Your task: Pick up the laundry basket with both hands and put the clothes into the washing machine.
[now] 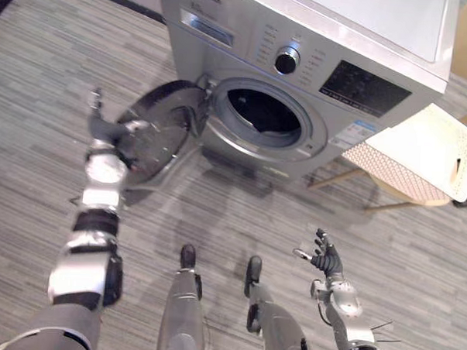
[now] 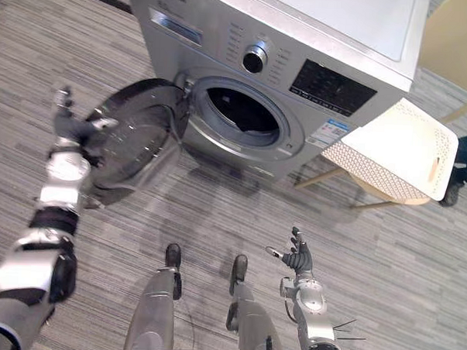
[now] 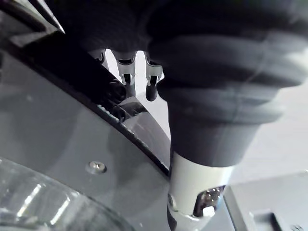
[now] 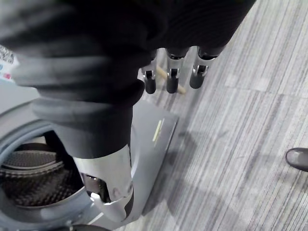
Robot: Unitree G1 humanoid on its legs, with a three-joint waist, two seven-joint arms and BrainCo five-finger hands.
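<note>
presently holds left hand up at outer rim of door, swung wide open to left of washing machine; with fingers straight and apart, maybe touching rim, hard to tell. hangs right hand low above floor, with fingers spread, clasping nothing. finds laundry basket well apart from both hands, right of machine, tilted on wooden stool, near machine's front corner.
</note>
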